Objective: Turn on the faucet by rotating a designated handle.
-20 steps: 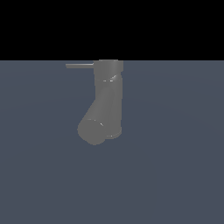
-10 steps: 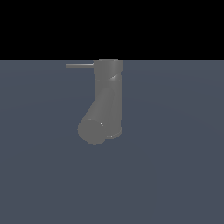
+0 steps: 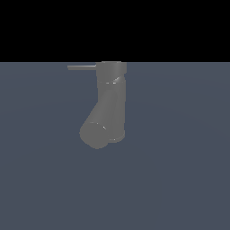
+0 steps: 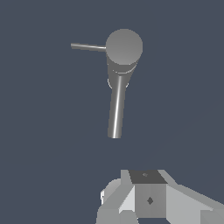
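The faucet (image 3: 110, 105) is a matte dark-grey upright cylinder with a thick slanted spout (image 3: 95, 130) that ends in a round face. Its handle (image 3: 81, 67), a thin grey rod, sticks out level from the top cylinder toward the exterior view's left. From above, the wrist view shows the faucet's round top (image 4: 124, 47), the handle (image 4: 87, 46) and the spout (image 4: 116, 111). Grey blocks of my gripper (image 4: 148, 192) show at that picture's edge, well apart from the faucet and touching nothing. The fingers' spacing is not readable. The arm is out of the exterior view.
The faucet stands on a flat blue-grey floor (image 3: 179, 170) that fills the lower part of the exterior view. Behind it the background is black. No other object is in view.
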Available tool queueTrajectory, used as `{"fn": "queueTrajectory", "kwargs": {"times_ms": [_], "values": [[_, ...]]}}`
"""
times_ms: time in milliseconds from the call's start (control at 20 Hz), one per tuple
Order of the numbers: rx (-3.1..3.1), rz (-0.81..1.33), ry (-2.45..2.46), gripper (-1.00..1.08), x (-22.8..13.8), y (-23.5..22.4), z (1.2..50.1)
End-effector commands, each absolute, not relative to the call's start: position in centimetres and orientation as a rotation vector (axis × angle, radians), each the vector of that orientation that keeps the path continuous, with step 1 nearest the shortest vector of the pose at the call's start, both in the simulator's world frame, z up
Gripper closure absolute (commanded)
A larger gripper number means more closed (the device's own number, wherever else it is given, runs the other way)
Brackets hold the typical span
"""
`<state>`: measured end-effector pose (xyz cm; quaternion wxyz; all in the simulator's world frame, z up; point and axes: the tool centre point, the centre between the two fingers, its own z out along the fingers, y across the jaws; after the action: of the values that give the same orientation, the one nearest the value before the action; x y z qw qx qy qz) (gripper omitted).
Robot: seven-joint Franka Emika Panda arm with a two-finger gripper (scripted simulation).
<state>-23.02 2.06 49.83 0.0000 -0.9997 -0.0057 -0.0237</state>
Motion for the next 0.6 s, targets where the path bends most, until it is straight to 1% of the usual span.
{"fn": "queueTrajectory", "kwargs": {"times_ms": [0, 550], "values": [[-3.136, -0.073, 0.011, 1.08, -22.6, 2.2, 49.7], [-3.09, -0.052, 0.275, 1.08, -19.1, 3.0, 48.7]]}}
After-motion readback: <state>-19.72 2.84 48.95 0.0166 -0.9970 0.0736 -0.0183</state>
